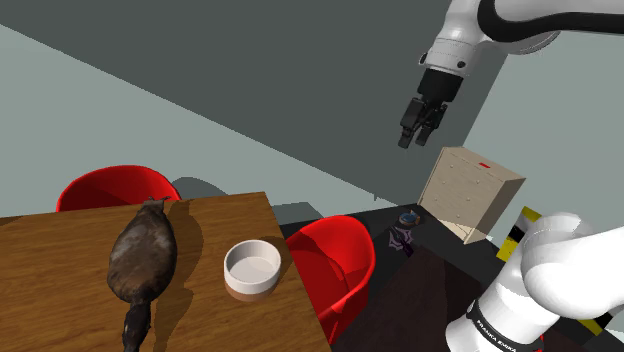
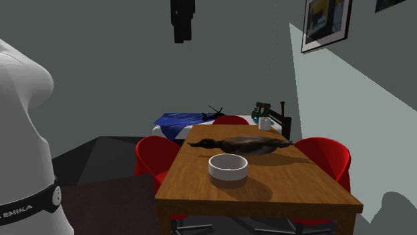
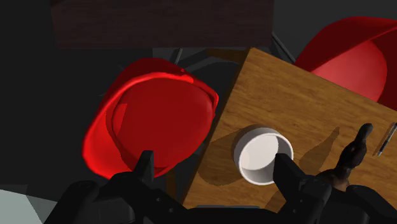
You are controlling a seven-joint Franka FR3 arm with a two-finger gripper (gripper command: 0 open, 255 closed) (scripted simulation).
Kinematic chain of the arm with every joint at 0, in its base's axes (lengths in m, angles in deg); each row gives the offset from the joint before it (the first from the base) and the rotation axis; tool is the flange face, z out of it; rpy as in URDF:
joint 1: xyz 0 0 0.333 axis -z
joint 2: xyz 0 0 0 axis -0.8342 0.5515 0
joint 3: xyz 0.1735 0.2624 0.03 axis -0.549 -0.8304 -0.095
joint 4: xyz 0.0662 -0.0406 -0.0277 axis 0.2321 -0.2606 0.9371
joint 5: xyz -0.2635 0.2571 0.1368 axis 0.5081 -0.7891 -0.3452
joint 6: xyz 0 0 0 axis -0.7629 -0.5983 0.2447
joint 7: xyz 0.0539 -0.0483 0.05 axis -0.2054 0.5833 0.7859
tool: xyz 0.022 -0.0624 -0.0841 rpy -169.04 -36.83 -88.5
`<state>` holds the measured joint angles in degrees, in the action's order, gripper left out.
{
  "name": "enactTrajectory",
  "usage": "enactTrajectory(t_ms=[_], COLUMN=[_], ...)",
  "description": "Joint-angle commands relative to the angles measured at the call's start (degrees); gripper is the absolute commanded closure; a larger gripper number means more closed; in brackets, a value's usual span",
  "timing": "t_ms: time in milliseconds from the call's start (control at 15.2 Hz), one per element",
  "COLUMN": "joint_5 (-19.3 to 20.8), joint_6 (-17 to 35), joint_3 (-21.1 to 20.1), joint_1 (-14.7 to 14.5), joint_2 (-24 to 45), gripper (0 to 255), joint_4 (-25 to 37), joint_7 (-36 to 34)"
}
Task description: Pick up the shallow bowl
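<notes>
The shallow bowl (image 1: 250, 285) is white and stands upright and empty on the wooden surface (image 1: 60, 270), close to the edge that faces a red chair (image 1: 335, 255). On the bowl's other side a dark brown animal figure (image 1: 145, 255) lies stretched along the surface, near the bowl but apart from its wall. Past the bowl and the chair, a pale wooden chest (image 1: 470, 190) stands on the dark floor. The white arm (image 1: 480, 30) hangs high above the bowl's level, off toward the chair side, with its wrist bent so the jaws point down. The jaws stand apart with nothing between them. In the wrist view one black finger (image 3: 284, 168) overlaps the bowl, which sits far beneath it.
</notes>
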<state>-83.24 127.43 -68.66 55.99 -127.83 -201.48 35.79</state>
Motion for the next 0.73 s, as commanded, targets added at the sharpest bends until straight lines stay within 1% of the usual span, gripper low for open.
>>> enactTrajectory(t_ms=[0, 330, 660], joint_5=[0.0, -1.0, -1.63], joint_6=[0.0, 9.55, 19.15], joint_3=[0.0, -2.87, -5.69], joint_1=[0.0, -1.02, -1.94], joint_2=[0.0, 5.47, 12.99], gripper=[0, 0, 0], joint_4=[0.0, -4.13, -6.3], joint_7=[0.0, -1.82, -3.73])
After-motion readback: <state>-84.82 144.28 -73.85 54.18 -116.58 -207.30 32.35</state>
